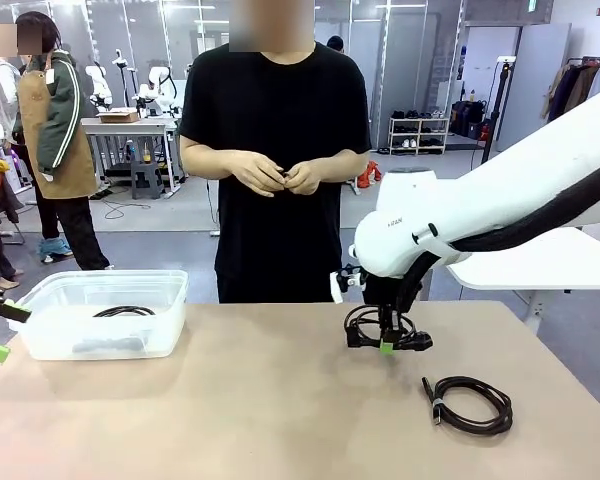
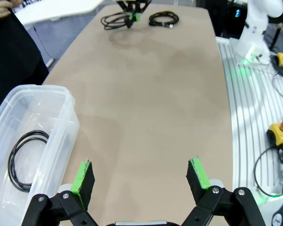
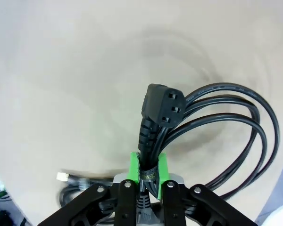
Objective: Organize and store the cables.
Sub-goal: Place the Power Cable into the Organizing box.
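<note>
Three coiled cables were seen. The first cable (image 1: 123, 312) was already laid in the clear plastic bin (image 1: 50, 335) at about nine o'clock on the worktop (image 1: 240, 410). The second cable (image 1: 470, 403) was left lying near four o'clock. The third cable (image 3: 226, 117) was caught by the right tool (image 3: 148, 162) just past the middle, toward two o'clock.

The right tool was closed on this third cable, its green pads (image 3: 133, 172) pinched around the bundled strands just below the chunky plug (image 3: 164, 104). Whether the loops were lifted clear of the worktop could not be told. The left tool (image 2: 141, 176) was held wide open and empty beside the bin.

The step in hand was judged to be the carrying of the gripped cable to the front middle of the worktop, to be set down there. It would be done well if the coil were raised straight up until every loop hung free. It should then be moved toward the front middle, low over the worktop. Release should be made only once the whole coil rested on the worktop, within the left tool's reach.
</note>
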### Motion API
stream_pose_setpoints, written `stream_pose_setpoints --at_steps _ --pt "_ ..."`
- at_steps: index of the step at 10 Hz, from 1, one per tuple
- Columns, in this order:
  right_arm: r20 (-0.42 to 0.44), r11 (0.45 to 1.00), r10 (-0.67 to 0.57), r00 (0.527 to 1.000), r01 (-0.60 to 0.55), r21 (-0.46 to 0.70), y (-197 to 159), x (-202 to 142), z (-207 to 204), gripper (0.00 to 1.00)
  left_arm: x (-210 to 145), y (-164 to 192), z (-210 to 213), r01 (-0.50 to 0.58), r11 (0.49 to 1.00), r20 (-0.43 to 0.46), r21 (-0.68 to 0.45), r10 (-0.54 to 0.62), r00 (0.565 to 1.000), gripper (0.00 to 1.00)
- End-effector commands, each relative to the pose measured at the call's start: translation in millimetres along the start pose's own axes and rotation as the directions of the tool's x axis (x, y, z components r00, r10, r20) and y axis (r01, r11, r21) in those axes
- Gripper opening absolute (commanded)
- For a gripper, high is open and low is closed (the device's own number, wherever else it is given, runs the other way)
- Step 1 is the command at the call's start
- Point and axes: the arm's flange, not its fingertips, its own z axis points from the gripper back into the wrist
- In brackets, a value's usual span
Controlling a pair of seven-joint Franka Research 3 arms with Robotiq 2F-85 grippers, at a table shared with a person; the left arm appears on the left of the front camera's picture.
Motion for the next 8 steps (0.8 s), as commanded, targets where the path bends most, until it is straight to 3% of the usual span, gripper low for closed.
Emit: stream_pose_setpoints --at_steps 1,3,6,8 --pt "-0.082 0.999 -0.051 0.995 0.052 0.002 57.9 19.1 10.7 0.00 3.0 0.7 2.1 -0.004 1.000 0.025 0.002 0.004 1.000 1.00" --pt "-0.078 0.990 -0.140 0.987 0.140 0.002 115.1 45.2 6.5 0.00 3.0 0.7 2.1 -0.004 1.000 0.025 0.002 0.004 1.000 1.00" --pt "-0.053 0.999 -0.046 0.998 0.046 -0.003 187.9 92.1 -18.4 0.00 3.0 0.7 2.1 -0.004 1.000 0.025 0.002 0.004 1.000 1.00" --pt "-0.020 1.000 0.015 1.000 -0.015 0.002 215.8 115.0 -29.1 0.00 3.0 0.7 2.1 -0.004 1.000 0.025 0.002 0.004 1.000 1.00"
